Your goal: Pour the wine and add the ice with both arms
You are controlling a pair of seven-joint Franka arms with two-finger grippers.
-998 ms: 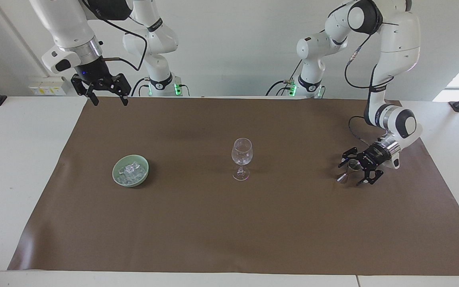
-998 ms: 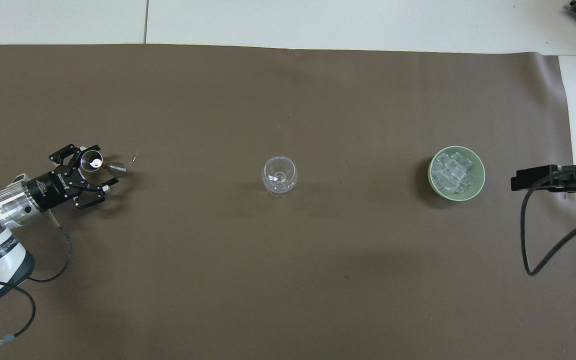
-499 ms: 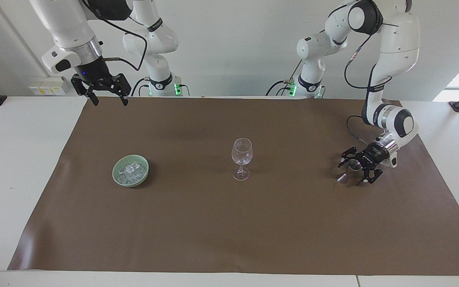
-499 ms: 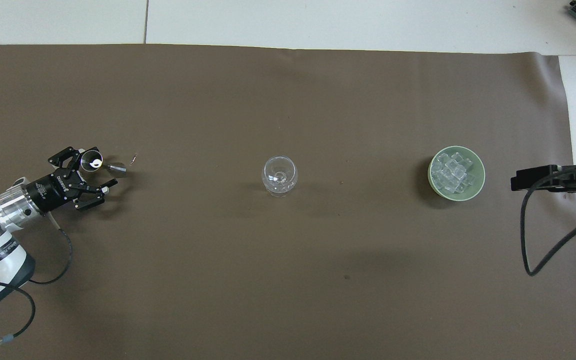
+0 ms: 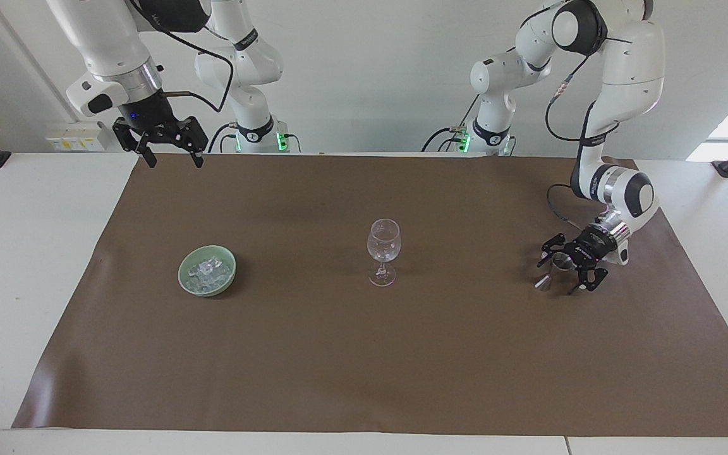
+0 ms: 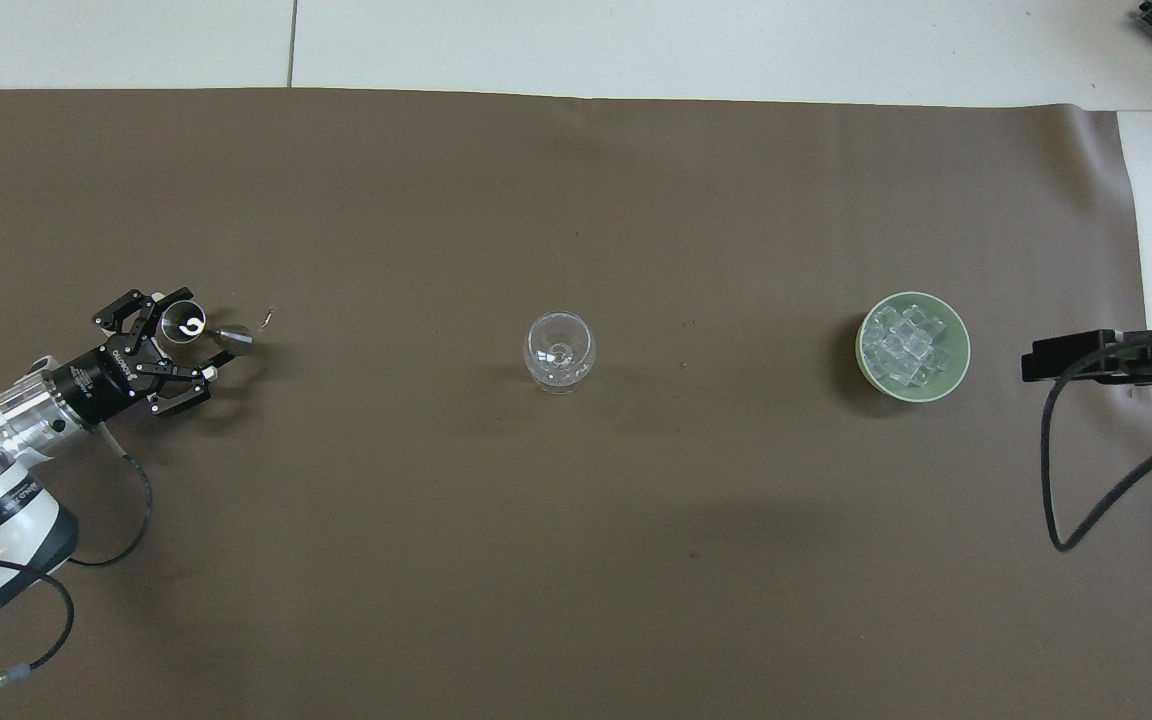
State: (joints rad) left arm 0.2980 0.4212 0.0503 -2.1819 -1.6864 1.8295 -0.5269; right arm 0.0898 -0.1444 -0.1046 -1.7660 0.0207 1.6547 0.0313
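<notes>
Left claw (image 5: 558, 270) spread around small steel jigger (image 5: 557, 265) standing upright; right claw (image 5: 171, 153) spread, raised; clear ice cubes (image 5: 209, 270) piled in green bowl (image 5: 182, 272).

Matt brown cloth (image 5: 364, 354); clear glossy wine glass (image 5: 383, 243).

A small pile of clear, glassy, irregular ice cubes (image 5: 208, 270) lay heaped in a shallow pale green round bowl (image 5: 186, 283) that stood on the brown mat toward the right arm's end of the table. A clear stemmed wine glass (image 5: 383, 243) stood upright at the middle of the mat, well apart from the bowl. A small silvery metal measuring cup (image 5: 560, 261) with a thin handle stood toward the left arm's end, level with the glass.
</notes>
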